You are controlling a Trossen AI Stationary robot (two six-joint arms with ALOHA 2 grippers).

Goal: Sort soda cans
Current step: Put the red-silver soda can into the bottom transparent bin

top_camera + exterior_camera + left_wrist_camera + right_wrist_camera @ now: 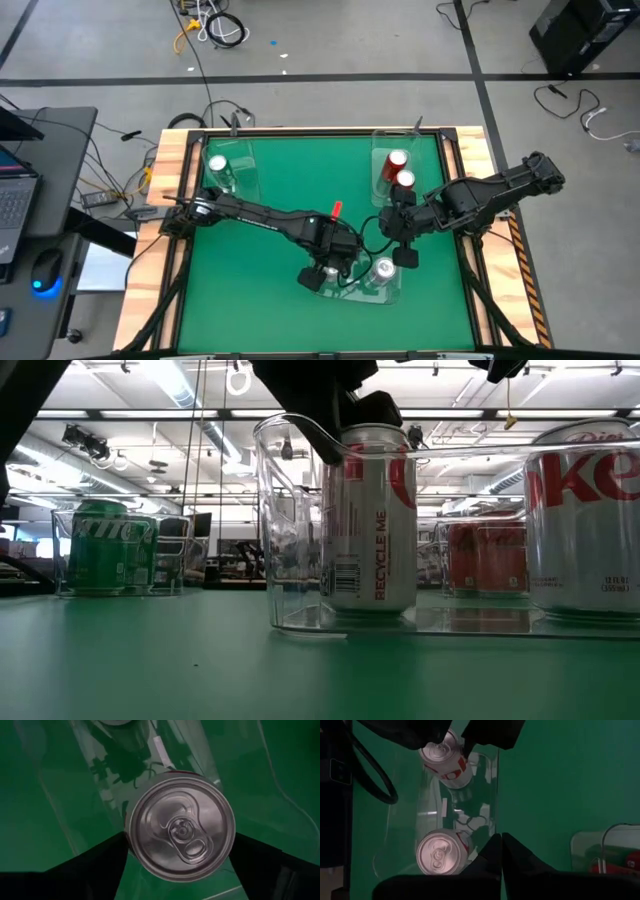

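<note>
A clear tray [392, 296] lies near the table's front edge with two silver soda cans standing in it. One silver can [182, 827] stands upright on the tray floor [370, 520]. My left gripper [325, 272] is above it, pointing down, with one finger on either side of the can. The other silver can [382, 268] stands beside it [440, 852]. My right gripper [500, 851] hovers shut just to the right of the tray [408, 258], holding nothing. My left gripper comes at the silver can from above, its fingers [100, 862] close beside the can's two opposite sides below the rim [131, 840]. The can stands upright on the tray floor. I cannot tell whether the fingers touch it.
Two red cans [400, 170] stand in a clear tray at the far right, and a green can [218, 168] in a clear tray at the far left. Bare green mat lies between them. A laptop and mouse sit off the table's left side.
</note>
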